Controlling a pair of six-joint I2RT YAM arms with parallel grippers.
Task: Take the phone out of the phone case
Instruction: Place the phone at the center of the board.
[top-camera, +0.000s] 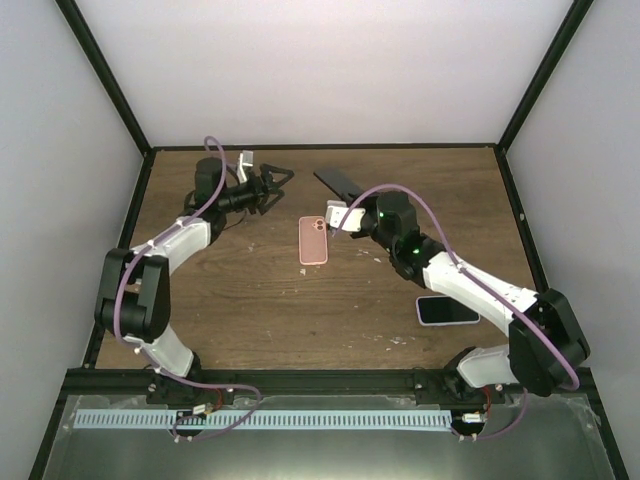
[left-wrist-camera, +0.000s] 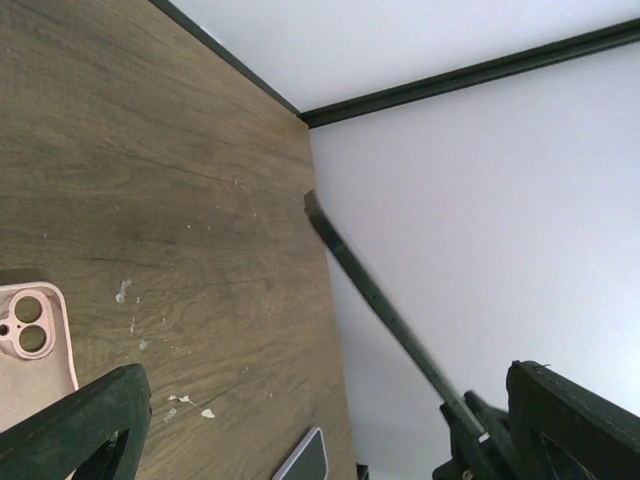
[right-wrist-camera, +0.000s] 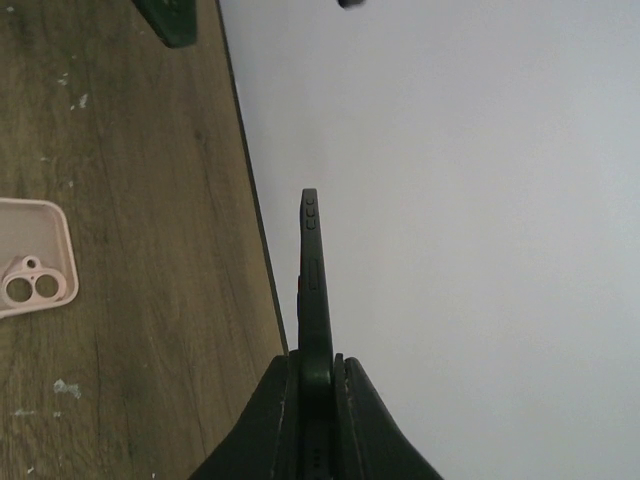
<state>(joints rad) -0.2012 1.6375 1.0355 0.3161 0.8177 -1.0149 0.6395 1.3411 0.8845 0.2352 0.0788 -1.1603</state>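
My right gripper (top-camera: 350, 203) is shut on one end of a dark phone case (top-camera: 338, 183) and holds it above the back of the table. In the right wrist view the case (right-wrist-camera: 315, 280) stands edge-on between my closed fingers (right-wrist-camera: 285, 400), side buttons showing. I cannot tell whether a phone is inside. My left gripper (top-camera: 283, 178) is open and empty, just left of the case's free end. The case also shows edge-on in the left wrist view (left-wrist-camera: 380, 300). A pink case (top-camera: 313, 240) lies flat mid-table. A pale-edged phone (top-camera: 447, 310) lies screen-up at the right.
The wooden table (top-camera: 250, 300) is framed by black posts (top-camera: 110, 85) and white walls. The pink case (right-wrist-camera: 30, 255) and the loose phone (left-wrist-camera: 305, 458) also show in the wrist views. Small white flecks (left-wrist-camera: 185, 402) mark the wood.
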